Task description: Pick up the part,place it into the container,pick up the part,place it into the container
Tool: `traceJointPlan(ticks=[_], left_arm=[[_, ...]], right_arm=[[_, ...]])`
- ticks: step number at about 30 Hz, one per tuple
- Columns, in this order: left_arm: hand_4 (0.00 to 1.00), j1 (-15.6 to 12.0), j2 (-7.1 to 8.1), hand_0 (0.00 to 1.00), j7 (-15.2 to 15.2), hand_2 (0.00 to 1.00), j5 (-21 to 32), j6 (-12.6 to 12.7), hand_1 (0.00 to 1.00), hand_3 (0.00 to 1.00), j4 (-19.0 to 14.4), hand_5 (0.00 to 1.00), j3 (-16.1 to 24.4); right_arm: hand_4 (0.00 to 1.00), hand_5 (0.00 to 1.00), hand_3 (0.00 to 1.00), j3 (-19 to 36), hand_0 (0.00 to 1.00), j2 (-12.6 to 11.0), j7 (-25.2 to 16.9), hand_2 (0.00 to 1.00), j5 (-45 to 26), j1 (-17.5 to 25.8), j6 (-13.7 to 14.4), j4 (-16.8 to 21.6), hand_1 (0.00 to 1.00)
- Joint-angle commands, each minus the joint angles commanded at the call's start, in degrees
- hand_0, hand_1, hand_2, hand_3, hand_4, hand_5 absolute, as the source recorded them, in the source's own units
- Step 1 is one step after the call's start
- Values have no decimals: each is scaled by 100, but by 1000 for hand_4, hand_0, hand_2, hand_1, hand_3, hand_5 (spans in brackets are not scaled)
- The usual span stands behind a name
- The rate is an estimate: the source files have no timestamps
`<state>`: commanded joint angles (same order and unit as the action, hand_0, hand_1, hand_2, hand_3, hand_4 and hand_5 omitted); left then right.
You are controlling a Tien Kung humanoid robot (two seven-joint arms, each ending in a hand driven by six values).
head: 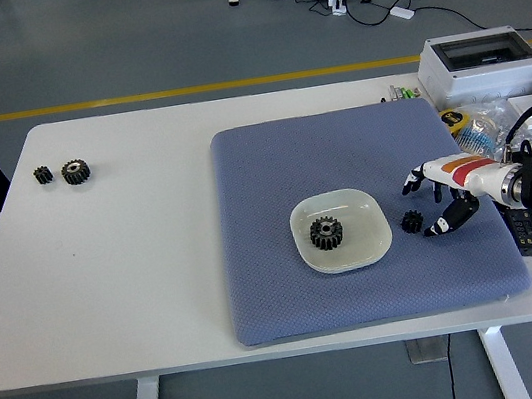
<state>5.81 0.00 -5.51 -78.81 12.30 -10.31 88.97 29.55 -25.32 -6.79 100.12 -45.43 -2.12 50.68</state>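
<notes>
With one gear (326, 233) already in the dish (360, 207), the right hand (440, 200), fingers spread and empty, hovers just at three o'clock of the small gear (411, 222) on the mat (271, 168); next, the fingers must close around it.

Mat (290, 287) on the desk (136, 271), right of centre. Dish (354, 246) on the mat, holding one gear (325, 233). Small gear (411, 222) on the mat at the dish's 3 o'clock, right hand (447, 193) just beyond it. Two gears (63, 173) at the desk's 10 o'clock. Box (481, 65) at the mat's 1 o'clock.
</notes>
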Motion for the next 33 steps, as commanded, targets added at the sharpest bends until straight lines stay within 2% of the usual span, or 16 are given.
traceJointPlan(ticks=[3, 4, 5, 13, 21, 22, 27, 28, 33], left_arm=[[675, 6, 0, 690, 2, 687, 29, -3, 677, 566, 0, 609, -26], [674, 7, 0, 690, 1, 684, 31, -3, 676, 567, 0, 609, -27], [674, 8, 0, 690, 0, 684, 31, -3, 676, 567, 0, 609, -27], [673, 10, 0, 689, 2, 684, 29, -5, 676, 566, 0, 607, -16], [673, 8, 0, 690, -2, 684, 19, -10, 676, 566, 0, 607, -18], [673, 6, 0, 689, -2, 682, 21, -10, 677, 566, 0, 605, -17], [673, 9, 0, 689, -3, 682, 23, -10, 677, 566, 0, 605, -25], [673, 11, 0, 688, -1, 683, 33, -10, 676, 566, 0, 605, -27], [673, 13, 0, 688, -1, 683, 35, -8, 676, 566, 0, 605, -17]], right_arm=[[899, 175, 582, -14, 335, 41, -39, 665, -138, -8, 28, -104, 455], [883, 166, 541, -10, 332, 51, -44, 649, -166, -7, 30, -115, 449], [883, 166, 541, -5, 332, 60, -50, 649, -193, -6, 31, -124, 449], [857, 158, 538, 17, 336, -22, 18, 642, -102, 10, -166, 117, 452], [864, 155, 550, -20, 339, 7, 64, 645, -84, 14, -265, 160, 453], [875, 153, 592, -22, 359, 16, 66, 666, -85, 14, -268, 159, 454], [875, 153, 592, -31, 359, 70, 93, 666, -85, -12, -284, 141, 454], [891, 163, 649, -44, 353, 75, 97, 686, -81, -20, -297, 143, 456], [891, 163, 649, -96, 353, 72, 96, 686, -86, -19, -320, 174, 456]])
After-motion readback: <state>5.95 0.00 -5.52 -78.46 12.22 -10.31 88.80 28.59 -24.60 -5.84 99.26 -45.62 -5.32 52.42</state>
